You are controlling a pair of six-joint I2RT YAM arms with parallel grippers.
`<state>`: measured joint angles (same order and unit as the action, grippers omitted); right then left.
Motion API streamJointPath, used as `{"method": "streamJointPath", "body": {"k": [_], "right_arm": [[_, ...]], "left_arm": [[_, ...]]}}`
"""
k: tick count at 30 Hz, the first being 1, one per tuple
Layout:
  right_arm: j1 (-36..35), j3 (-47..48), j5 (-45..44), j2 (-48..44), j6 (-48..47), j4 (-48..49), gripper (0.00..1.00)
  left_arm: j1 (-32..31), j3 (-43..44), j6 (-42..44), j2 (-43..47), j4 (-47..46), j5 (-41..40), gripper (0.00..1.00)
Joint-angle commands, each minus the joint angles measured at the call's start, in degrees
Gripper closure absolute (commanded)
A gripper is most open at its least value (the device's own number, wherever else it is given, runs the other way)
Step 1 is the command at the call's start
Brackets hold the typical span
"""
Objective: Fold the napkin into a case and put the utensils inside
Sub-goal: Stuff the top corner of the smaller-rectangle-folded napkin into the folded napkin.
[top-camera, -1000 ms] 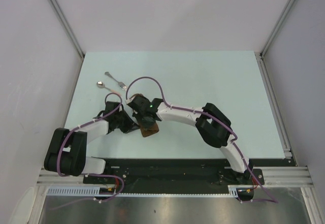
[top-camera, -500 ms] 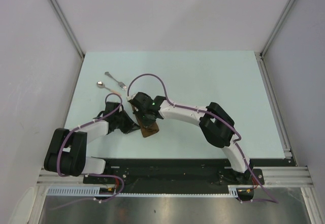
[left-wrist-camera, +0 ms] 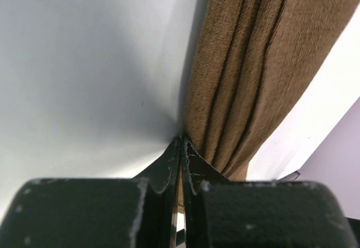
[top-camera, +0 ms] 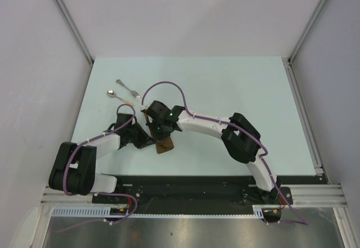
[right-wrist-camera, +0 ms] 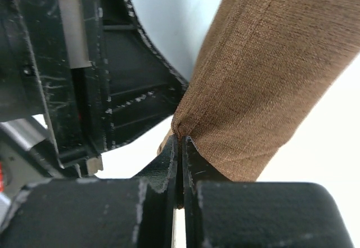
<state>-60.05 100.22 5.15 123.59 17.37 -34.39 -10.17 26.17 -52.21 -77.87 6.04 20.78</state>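
Fold step in hand: left gripper and right gripper both clamp the layered napkin, near-left of centre; next likely needs a joint fold-over, fork and spoon lying just beyond.

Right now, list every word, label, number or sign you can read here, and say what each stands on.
None: no word, number or label can be read in any view.
The napkin, fork and spoon are unmarked.
Any marks on the pale strip at the near rail are too small to tell.
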Motion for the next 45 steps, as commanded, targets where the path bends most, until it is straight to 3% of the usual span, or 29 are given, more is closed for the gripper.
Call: {"method": "streamJointPath", "body": {"k": [1,12,16,20,27,35,39,45], "right_arm": [[0.55,-1.87,6.71,-2.39,4.43,4.75,1.00],[3.89,-12.42,11.11,-0.72,8.21,16.71,1.00],[4.50,-13.92,11.81,-0.89,8.56,18.31,1.00],[4.68,-14.71,12.43,-0.98,8.56,19.10,1.00],[4.86,-15.67,13.57,-1.25,9.70,21.12,0.99],[5.82,-17.96,16.72,-2.30,11.98,24.37,0.95],[7.40,-20.85,21.21,-4.93,14.53,29.01,0.80],[12.14,-24.29,25.87,-11.35,17.18,33.25,0.68]], "left_arm": [[0.07,-1.47,-0.62,1.05,0.72,-0.12,0.94],[0.15,-0.95,2.10,5.44,4.85,-2.49,0.93],[0.94,4.48,6.41,8.69,11.96,-8.19,0.92],[3.23,11.69,9.57,9.49,13.82,-8.65,0.90],[3.76,22.42,9.32,-4.39,8.90,0.05,0.91],[3.23,24.10,10.19,-14.32,5.82,-2.49,0.92],[3.32,24.63,12.47,-17.92,7.31,-6.88,0.93],[3.41,23.84,14.15,-19.25,7.84,-10.58,0.93]]}}
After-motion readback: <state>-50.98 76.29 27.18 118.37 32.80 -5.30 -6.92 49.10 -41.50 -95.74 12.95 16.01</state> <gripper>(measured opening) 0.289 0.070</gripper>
